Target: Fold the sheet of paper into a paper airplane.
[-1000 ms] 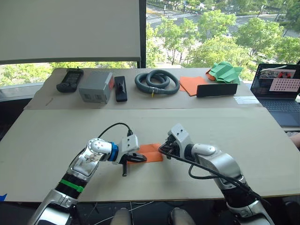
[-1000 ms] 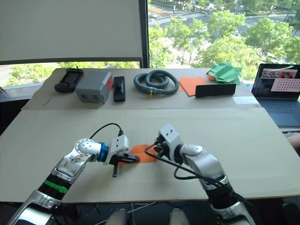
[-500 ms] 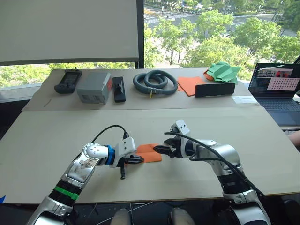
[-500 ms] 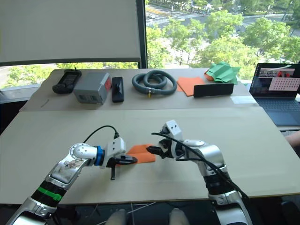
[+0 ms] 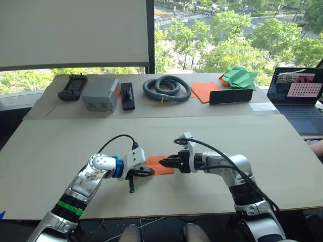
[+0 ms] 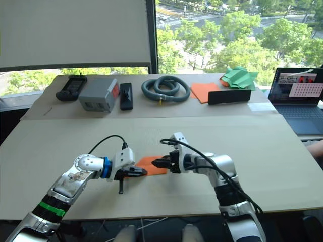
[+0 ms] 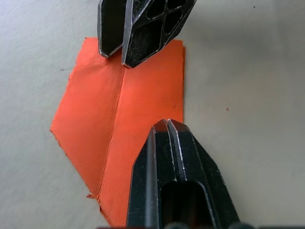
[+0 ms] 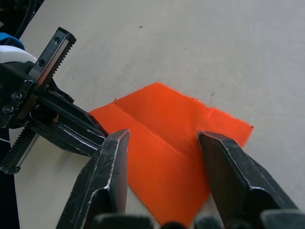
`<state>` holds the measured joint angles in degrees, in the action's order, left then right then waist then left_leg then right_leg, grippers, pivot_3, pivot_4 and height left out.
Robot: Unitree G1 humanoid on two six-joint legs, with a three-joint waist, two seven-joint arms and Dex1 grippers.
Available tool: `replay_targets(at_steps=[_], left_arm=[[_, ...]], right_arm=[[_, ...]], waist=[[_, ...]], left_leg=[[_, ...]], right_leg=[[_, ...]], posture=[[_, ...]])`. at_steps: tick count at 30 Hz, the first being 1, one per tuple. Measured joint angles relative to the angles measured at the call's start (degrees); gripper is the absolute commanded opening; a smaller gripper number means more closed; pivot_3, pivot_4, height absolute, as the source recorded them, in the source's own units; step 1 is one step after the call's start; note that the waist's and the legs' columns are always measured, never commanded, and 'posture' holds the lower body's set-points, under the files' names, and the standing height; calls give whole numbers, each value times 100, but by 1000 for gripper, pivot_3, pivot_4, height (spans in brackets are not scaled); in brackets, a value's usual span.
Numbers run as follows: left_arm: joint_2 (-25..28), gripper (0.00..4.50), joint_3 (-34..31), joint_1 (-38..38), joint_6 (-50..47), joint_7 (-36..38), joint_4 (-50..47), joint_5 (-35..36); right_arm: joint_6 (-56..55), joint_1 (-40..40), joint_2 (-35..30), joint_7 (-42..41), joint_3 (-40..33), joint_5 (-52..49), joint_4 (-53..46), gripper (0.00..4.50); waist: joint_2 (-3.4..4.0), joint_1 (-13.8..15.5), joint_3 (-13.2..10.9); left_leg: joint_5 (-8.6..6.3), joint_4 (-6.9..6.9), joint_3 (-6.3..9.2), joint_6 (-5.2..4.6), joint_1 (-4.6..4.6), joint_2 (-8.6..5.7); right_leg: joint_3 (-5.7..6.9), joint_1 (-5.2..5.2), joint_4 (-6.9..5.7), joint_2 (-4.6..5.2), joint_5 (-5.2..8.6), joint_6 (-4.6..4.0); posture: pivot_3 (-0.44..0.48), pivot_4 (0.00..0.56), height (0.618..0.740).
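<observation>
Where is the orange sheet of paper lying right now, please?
The sheet of paper lies flat on the near table, centred ahead, between the left tool and the right tool.

An office or lab: worktables (image 5: pixel 60 146) by a tall window (image 5: pixel 237 33), a laptop (image 5: pixel 298 98), stacked gear.

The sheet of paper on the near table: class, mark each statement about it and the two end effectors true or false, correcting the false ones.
1. The sheet of paper lies flat on the table. True.
2. The right end effector is shut. False: its fingers are spread open over the paper.
3. The left end effector is shut, its tip on the paper. True.
4. The paper is green. False: it is orange, with a visible crease.
5. The end effectors approach the paper from the same side. False: they face each other across it.
</observation>
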<state>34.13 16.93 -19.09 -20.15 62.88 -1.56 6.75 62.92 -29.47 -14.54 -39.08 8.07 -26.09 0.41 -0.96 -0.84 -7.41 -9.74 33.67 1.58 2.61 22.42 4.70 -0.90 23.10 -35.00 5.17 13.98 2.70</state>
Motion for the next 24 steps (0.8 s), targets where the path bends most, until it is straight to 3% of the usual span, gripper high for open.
replay_targets(at_steps=[4, 12, 19, 24], left_arm=[[1, 0, -1, 27, -7, -43, -32, 8], [43, 0, -1, 101, -19, -90, -141, 21], [239, 0, 35, 213, 243, -100, -267, -51], [299, 0, 117, 315, 671, -255, -374, -323]], right_arm=[[0, -1, 56, 22, 1, -1, 30, 46], [-51, -73, -179, 26, -192, 0, 63, 13], [-354, -103, -547, 77, -300, 62, -43, 2286], [-354, -78, -549, 86, -210, 58, -176, 2286]], waist=[[0, 1, 0], [3, 2, -2], [4, -16, -1], [8, -7, 0]], left_leg=[[-1, 0, -1, 2, 0, 0], [-2, 0, -1, 4, 1, 0], [-9, -5, -1, 14, -2, 0], [-7, -5, -1, 12, -2, 0]], right_leg=[[0, 0, 0, 0, 0, 0], [0, 1, 2, 1, 0, 0], [0, 3, 2, 0, 0, 0], [-1, 2, 3, 1, 0, 0]], posture=[[0, 150, 704], [0, 150, 704], [0, 150, 704], [0, 150, 704]])
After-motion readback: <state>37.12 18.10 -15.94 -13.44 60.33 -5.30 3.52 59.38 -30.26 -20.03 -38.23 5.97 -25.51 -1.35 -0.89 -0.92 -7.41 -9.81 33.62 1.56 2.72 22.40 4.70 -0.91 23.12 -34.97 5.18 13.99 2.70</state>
